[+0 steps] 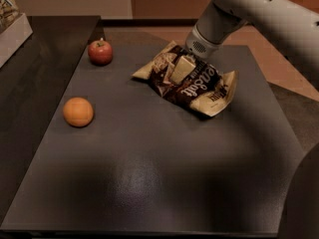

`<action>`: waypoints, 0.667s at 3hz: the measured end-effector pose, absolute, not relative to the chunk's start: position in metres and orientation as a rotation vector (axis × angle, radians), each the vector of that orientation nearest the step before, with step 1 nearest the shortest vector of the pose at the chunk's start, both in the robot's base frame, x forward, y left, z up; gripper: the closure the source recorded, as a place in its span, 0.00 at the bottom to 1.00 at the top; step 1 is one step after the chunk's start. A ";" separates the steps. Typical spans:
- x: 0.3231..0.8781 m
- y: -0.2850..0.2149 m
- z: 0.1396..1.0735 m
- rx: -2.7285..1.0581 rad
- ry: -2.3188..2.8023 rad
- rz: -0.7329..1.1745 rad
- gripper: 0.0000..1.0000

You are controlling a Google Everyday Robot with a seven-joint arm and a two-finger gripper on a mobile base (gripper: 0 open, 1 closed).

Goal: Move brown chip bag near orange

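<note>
Gripper [175, 70] fingers pinch 1 fold of the brown chip bag [199, 86], just right of centre on the surface [149, 173], well apart from orange [78, 112]; crinkly foil may slip out mid-drag left, or clip the apple [100, 52].

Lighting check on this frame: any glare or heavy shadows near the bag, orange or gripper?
Camera view: dim, warm light, with a soft pale sheen on the table front-centre and no hard glare. Camera view: a dark area fills the lower right corner. Camera view: the orange and brown chip bag are evenly lit; the gripper sits on the bag's top.
</note>
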State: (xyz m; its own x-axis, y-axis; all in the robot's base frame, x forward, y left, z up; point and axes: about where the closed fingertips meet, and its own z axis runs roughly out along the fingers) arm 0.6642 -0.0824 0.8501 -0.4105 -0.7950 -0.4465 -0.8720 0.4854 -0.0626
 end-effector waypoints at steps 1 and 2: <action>0.653 -0.076 0.872 -1.402 2.258 0.269 0.88; 0.633 -0.062 0.896 -1.456 2.188 0.284 1.00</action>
